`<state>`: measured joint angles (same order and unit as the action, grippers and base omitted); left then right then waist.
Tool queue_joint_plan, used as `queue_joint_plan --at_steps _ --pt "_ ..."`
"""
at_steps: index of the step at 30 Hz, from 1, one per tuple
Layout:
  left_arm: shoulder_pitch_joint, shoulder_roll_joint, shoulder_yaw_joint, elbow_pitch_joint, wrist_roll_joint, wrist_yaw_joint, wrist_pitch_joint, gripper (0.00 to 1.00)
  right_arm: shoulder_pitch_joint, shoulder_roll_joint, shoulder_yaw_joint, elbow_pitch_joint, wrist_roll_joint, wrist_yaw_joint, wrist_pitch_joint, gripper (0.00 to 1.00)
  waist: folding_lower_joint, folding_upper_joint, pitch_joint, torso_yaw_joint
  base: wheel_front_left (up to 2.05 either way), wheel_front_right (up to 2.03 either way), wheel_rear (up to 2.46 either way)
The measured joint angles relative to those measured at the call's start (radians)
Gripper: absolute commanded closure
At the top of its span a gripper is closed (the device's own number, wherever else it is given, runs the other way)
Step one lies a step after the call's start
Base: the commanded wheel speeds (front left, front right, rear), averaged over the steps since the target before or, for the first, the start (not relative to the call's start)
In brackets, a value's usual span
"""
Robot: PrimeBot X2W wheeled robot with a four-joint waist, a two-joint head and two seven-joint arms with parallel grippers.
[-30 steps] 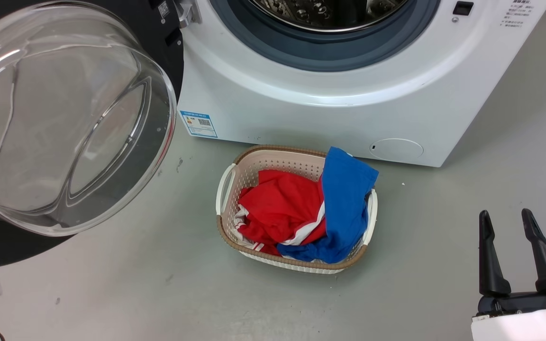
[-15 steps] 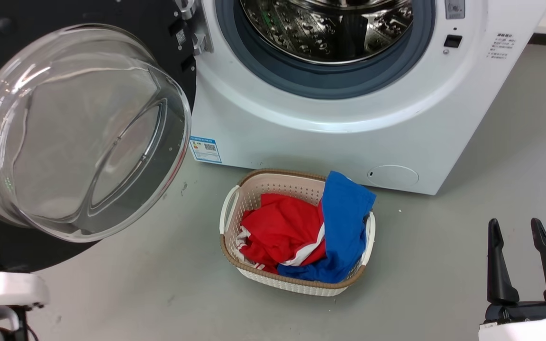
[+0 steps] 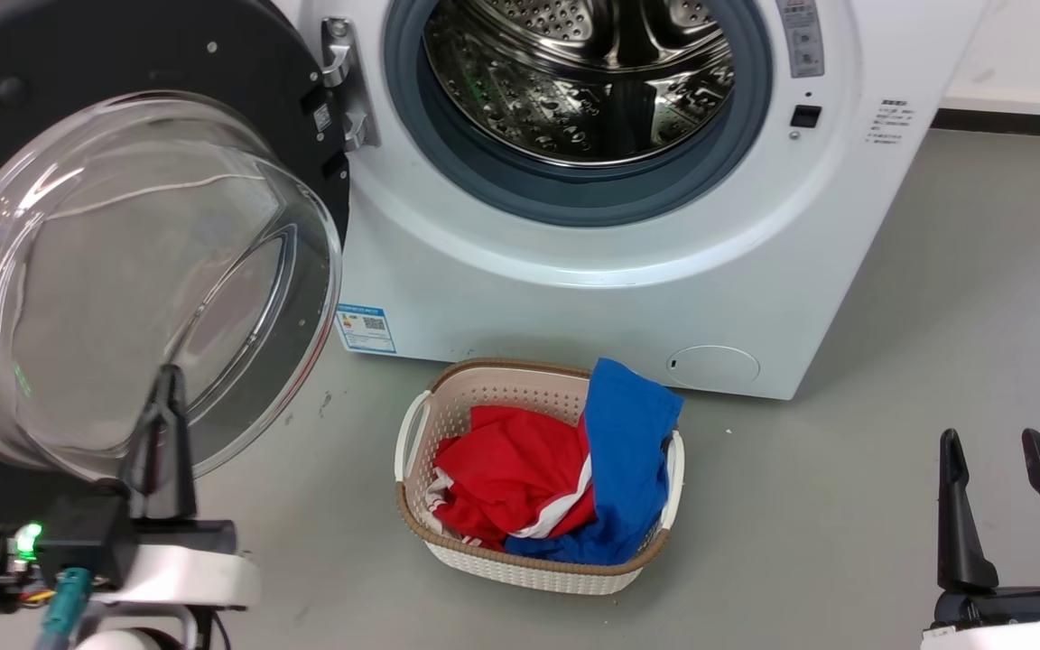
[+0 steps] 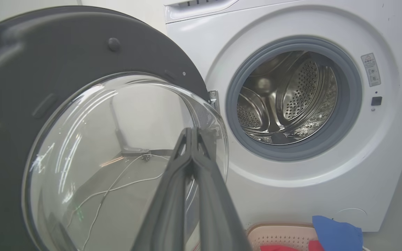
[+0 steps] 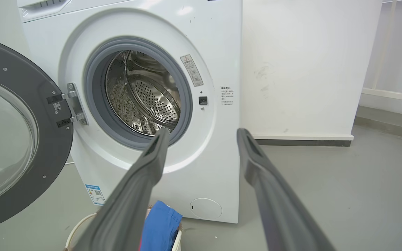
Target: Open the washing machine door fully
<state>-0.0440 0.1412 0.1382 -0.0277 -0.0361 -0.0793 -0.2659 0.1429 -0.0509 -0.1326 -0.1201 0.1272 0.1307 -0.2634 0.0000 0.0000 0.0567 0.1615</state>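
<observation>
Grey smooth floor (image 3: 845, 379) runs under a white washing machine (image 3: 574, 298), which stands beside a white wall (image 5: 309, 69). On the floor just before the machine's front sits a pale perforated basket (image 3: 502, 368) with a brown rim. It holds a red garment (image 3: 502, 469) and a blue garment (image 3: 628, 433) draped over its far edge. The steel drum (image 3: 574, 81) lies open to view. The washing machine door (image 3: 123, 54) hangs swung out at the machine's left edge, glass bowl facing forward. The left gripper (image 3: 166, 384) is clenched on nothing before the bowl's lower rim; whether it touches I cannot tell. The right gripper (image 3: 989, 442) is released, fingers spread, well apart from the basket
</observation>
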Motion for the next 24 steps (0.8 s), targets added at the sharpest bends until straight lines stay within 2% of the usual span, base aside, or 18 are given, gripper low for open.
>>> queue_joint_plan --at_steps 11,12,13,24 --pt "0.041 -0.048 -0.123 0.068 -0.005 -0.024 0.000 1.00 0.023 0.000 0.006 0.003 0.000 0.000 0.000 0.00 -0.0001 0.0000 -0.023 -0.064 0.00 0.00 0.00" --pt "0.042 -0.053 -0.128 0.075 -0.009 -0.024 0.000 0.78 0.026 0.000 0.007 0.003 0.002 0.000 0.000 0.00 -0.0001 0.0000 -0.024 -0.070 0.00 0.00 0.00" --pt "0.050 -0.057 -0.138 0.093 -0.015 -0.026 0.000 0.00 0.032 0.000 0.010 0.005 0.005 0.000 0.000 0.00 0.0000 0.0000 -0.028 -0.078 0.00 0.00 0.00" --pt "0.087 -0.076 -0.174 0.131 -0.016 -0.017 0.000 0.00 0.065 0.000 0.012 0.023 0.027 0.000 0.000 0.00 0.0000 0.0000 -0.049 -0.091 0.00 0.00 0.00"
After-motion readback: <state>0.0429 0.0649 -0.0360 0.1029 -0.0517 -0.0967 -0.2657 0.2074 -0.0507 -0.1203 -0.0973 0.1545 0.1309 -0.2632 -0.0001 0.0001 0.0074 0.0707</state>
